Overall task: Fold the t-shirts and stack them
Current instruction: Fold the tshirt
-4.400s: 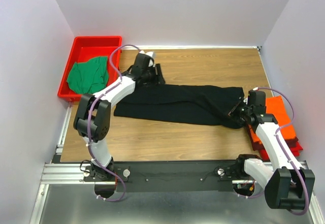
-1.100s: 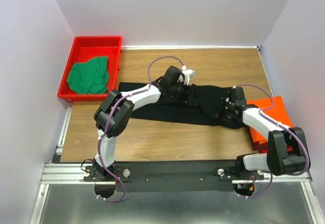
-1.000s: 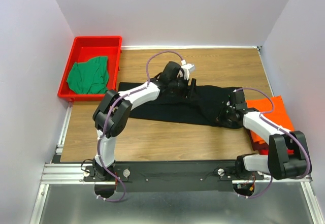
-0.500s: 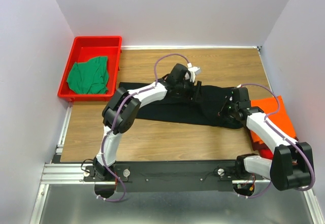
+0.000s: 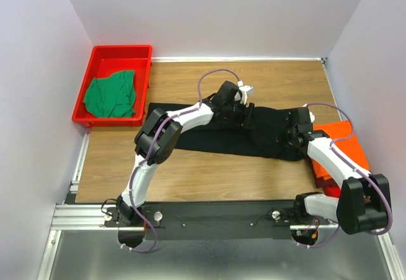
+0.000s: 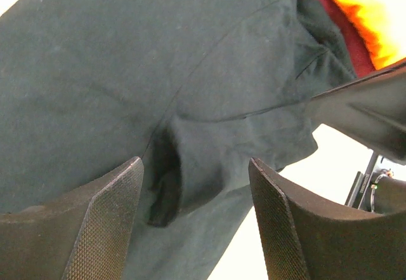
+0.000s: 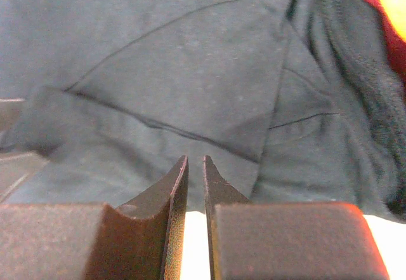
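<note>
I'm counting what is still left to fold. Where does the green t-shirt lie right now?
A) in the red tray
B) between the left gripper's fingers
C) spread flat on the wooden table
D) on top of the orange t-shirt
A: the green t-shirt lies crumpled inside the red tray, at the far left of the top view.

a wooden table (image 5: 209, 172) carries a black t-shirt (image 5: 209, 134), spread long and flat beneath both the left pincer (image 5: 245, 115) and the right pincer (image 5: 290, 137). just right of the right pincer lies an orange t-shirt (image 5: 346, 143). well left of the left pincer sits a red tray (image 5: 120, 54), at the table's edge.
</note>
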